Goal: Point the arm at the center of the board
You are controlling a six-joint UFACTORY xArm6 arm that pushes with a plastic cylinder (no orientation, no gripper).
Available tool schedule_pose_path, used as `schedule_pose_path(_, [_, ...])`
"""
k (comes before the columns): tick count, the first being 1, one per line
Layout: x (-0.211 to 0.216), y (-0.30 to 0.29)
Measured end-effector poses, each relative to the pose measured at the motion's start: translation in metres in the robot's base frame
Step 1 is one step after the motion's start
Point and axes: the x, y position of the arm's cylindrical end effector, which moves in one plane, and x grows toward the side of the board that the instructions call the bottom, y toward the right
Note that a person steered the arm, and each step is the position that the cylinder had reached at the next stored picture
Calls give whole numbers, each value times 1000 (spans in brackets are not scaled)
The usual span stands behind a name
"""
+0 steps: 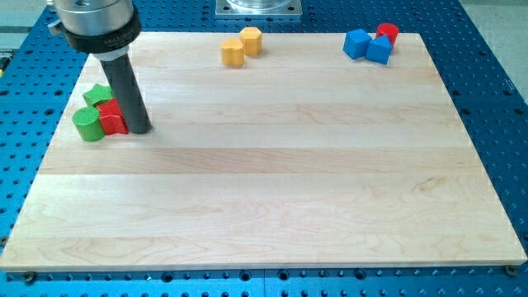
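My tip (139, 129) rests on the wooden board (272, 190) at the view's left, touching or just right of a red block (111, 118). A green cylinder (87, 124) sits left of the red block and a green star-like block (98, 94) sits behind it. Two yellow hexagonal blocks (233, 52) (251, 40) lie at the view's top middle. Two blue blocks (356, 43) (379, 50) and a red cylinder (387, 34) cluster at the view's top right. The board's middle lies far to the right of and below my tip.
The arm's metal and black mount (95, 25) hangs over the board's top left corner. A blue perforated table (495, 99) surrounds the board. A metal plate (259, 7) sits at the view's top edge.
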Motion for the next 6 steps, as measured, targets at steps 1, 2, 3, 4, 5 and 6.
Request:
schedule_pose_path(1, [1, 28])
schedule_pose_path(2, [-2, 96])
schedule_pose_path(3, [-6, 103])
schedule_pose_path(4, [-6, 103])
schedule_pose_path(5, [-25, 100])
schedule_pose_path(6, [-37, 118])
